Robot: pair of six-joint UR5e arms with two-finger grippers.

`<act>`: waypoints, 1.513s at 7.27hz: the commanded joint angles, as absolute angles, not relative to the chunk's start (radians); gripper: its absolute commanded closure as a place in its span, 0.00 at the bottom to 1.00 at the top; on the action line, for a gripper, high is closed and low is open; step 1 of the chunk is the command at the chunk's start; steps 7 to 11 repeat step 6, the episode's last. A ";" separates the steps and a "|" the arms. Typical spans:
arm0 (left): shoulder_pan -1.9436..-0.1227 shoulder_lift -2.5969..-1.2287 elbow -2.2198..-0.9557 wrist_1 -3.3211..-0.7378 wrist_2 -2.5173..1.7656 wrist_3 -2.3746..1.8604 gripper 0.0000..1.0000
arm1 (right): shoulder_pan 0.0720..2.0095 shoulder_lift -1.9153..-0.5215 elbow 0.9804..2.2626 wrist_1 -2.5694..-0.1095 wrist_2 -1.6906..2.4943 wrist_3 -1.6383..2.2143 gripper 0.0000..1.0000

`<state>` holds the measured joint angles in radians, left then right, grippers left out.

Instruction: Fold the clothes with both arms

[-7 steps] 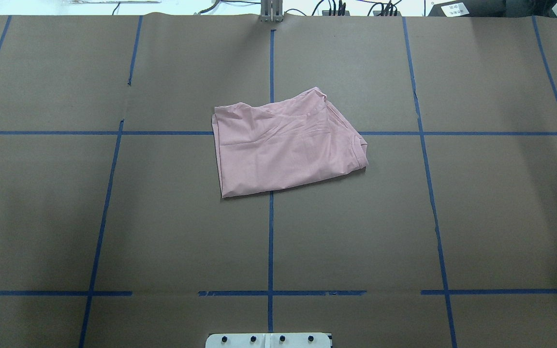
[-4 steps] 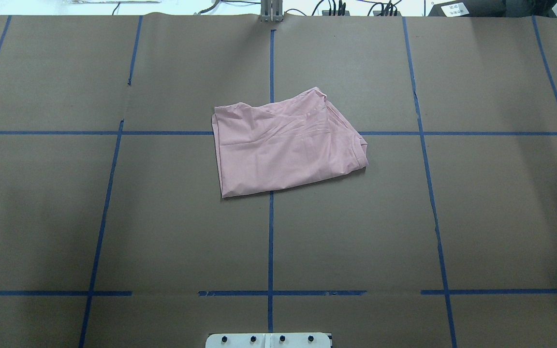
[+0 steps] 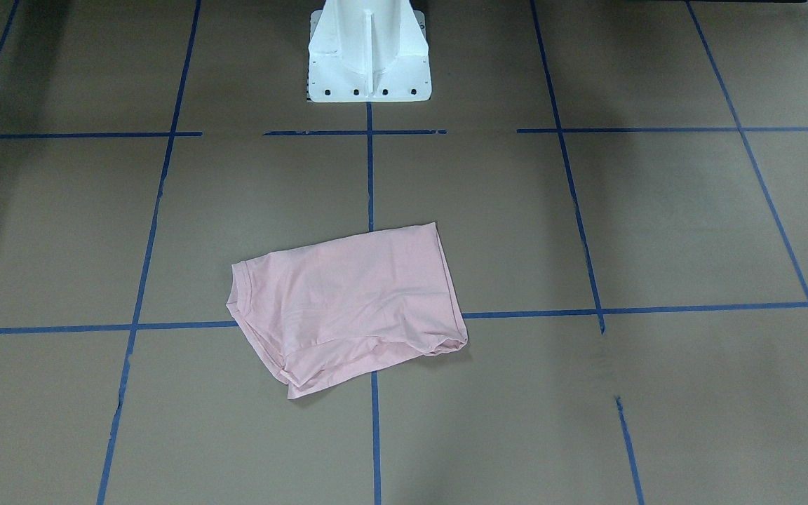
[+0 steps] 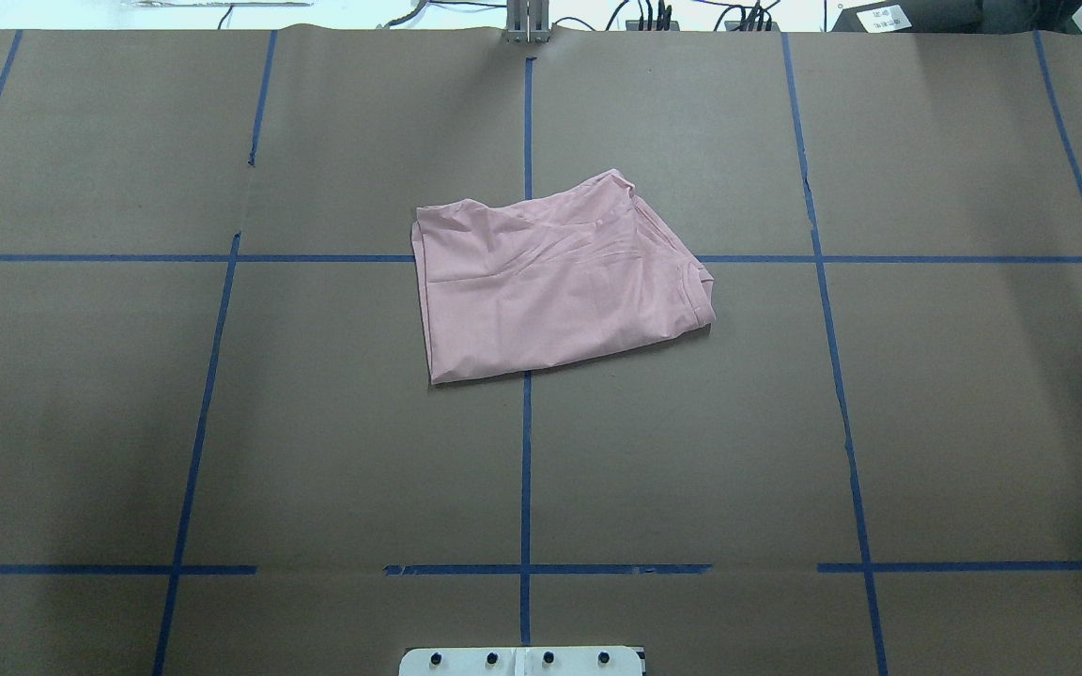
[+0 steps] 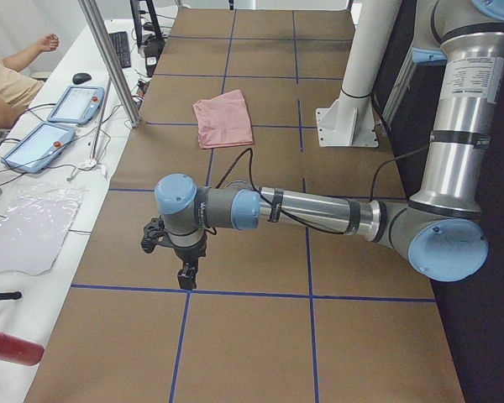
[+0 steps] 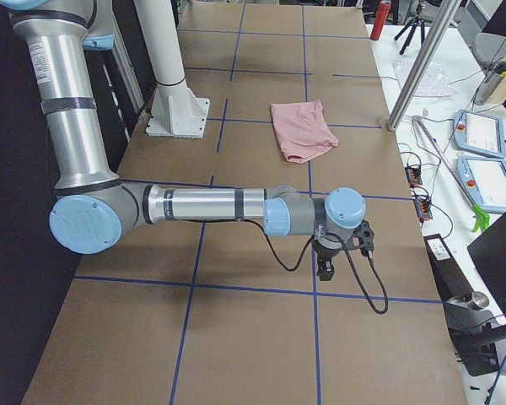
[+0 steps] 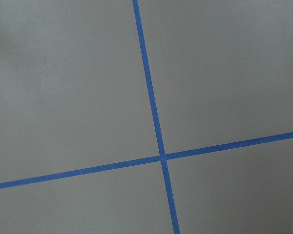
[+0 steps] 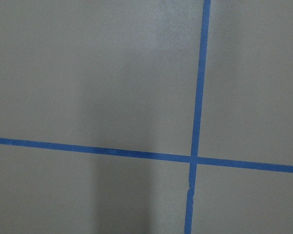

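While left gripper (image 5: 186, 277) and right gripper (image 6: 325, 268) hang at opposite table ends, the T-shirt (image 4: 550, 291) lies well apart from both, at centre.
Table (image 4: 316, 422): brown paper cover, flat, marked w/ blue tape grid (image 4: 525, 469).
Room: white side bench (image 5: 97, 59) w/ two tablets (image 5: 71, 105) and cables; person's forearm (image 5: 21, 57) at its far end.
Left arm (image 5: 311, 210): stretched low over paper, wrist turned down.
Right arm (image 6: 202, 205): same posture, opp. end.
Pedestal (image 3: 367, 49): white, bolted at robot side, on centre tape line.
T-shirt: pale pink, folded to rough rectangle, flat across centre tape crossing; creased; hemmed edge on robot's right side; far edge uneven.
Grippers: point down, each near a tape line; fingers apart or together, cannot tell, since they show in side views only.
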<state>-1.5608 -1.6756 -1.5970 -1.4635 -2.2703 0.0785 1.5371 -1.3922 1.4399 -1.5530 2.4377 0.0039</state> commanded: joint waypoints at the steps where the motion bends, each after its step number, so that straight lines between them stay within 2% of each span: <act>1: -1.563 -1.675 -1.592 -1.454 -2.270 0.080 0.00 | 1.537 -1.393 1.440 -1.562 2.450 0.005 0.00; 11: -1.562 -1.680 -1.594 -1.457 -2.273 0.080 0.00 | 1.534 -1.410 1.440 -1.565 2.439 -0.012 0.00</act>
